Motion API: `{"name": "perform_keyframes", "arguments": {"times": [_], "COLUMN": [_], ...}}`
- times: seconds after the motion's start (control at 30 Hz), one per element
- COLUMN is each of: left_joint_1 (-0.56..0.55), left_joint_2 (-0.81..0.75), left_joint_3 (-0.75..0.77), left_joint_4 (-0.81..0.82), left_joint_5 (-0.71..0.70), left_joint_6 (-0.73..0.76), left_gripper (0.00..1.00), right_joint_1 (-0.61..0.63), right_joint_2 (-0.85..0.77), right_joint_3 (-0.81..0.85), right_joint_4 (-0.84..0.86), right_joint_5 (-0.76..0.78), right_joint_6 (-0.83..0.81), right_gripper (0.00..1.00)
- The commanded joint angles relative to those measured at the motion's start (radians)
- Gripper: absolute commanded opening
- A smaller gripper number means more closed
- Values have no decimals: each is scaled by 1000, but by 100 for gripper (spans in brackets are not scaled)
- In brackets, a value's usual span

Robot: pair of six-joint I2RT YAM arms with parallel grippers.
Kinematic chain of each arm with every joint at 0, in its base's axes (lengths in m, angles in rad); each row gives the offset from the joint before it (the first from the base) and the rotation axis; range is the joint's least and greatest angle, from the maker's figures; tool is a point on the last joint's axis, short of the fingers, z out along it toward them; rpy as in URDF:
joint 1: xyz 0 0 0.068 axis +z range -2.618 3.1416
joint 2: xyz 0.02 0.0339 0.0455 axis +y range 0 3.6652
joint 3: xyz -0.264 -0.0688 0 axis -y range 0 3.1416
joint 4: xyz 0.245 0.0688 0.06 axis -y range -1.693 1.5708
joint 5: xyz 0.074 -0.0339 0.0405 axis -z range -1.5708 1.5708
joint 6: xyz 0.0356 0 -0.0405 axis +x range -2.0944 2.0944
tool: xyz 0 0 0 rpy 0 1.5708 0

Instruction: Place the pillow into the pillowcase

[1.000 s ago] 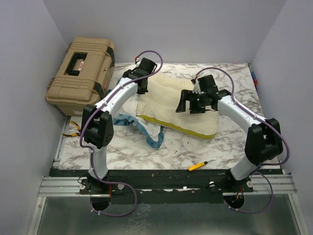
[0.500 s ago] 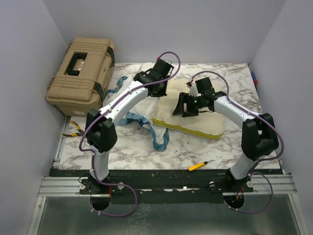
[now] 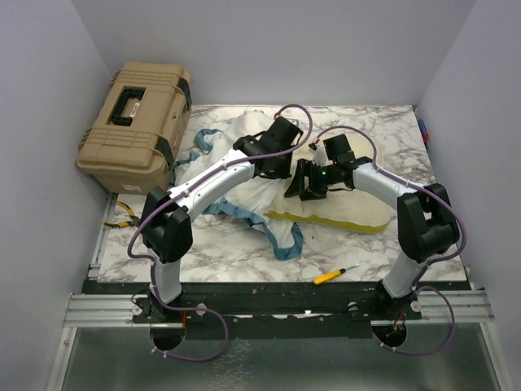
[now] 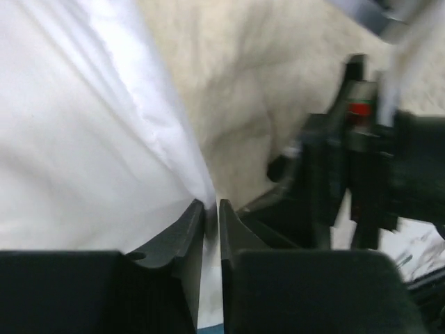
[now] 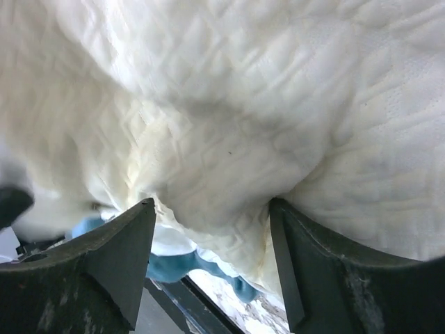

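Observation:
The cream quilted pillow (image 3: 346,204), with its mustard band along the near edge, lies at the table's centre right. The pillowcase (image 3: 232,183), showing its white inside and blue trim, is bunched over the pillow's left end. My left gripper (image 3: 281,161) is shut on a fold of the white pillowcase fabric (image 4: 104,139), with its tips (image 4: 212,203) beside the pillow (image 4: 243,76). My right gripper (image 3: 304,186) pinches a bulge of the pillow (image 5: 229,125) between its widely spaced fingers (image 5: 125,250). It holds that part off the table, and blue trim shows below.
A tan hard case (image 3: 134,122) stands at the back left. A yellow-handled tool (image 3: 335,274) lies near the front edge. Pliers (image 3: 122,213) lie at the left edge. Walls close in on the left, back and right.
My left gripper has moved right and toward the centre, dragging the pillowcase over the pillow's left end. My right gripper has shifted slightly left, while the pillow has moved right.

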Motion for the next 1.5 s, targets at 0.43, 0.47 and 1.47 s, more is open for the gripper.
{"name": "perform_keyframes", "arguments": {"times": [0.43,0.47,1.47], "left_joint_1": [167,179,-127], "left_joint_2": [-544,-602,-517], "left_joint_3": [-570,-647,-932], "left_joint_4": [-18,24,792], "left_joint_5": [91,139,380], "left_joint_6": [-365,-413,-677], "left_gripper": [79,79,0], "right_joint_1": [138,167,256], "right_joint_2": [-84,-80,117], "right_joint_3": [25,29,161], "right_joint_4": [-33,-38,397], "right_joint_5": [124,161,-114], "right_joint_6": [-244,-260,259], "right_gripper": [91,92,8]}}
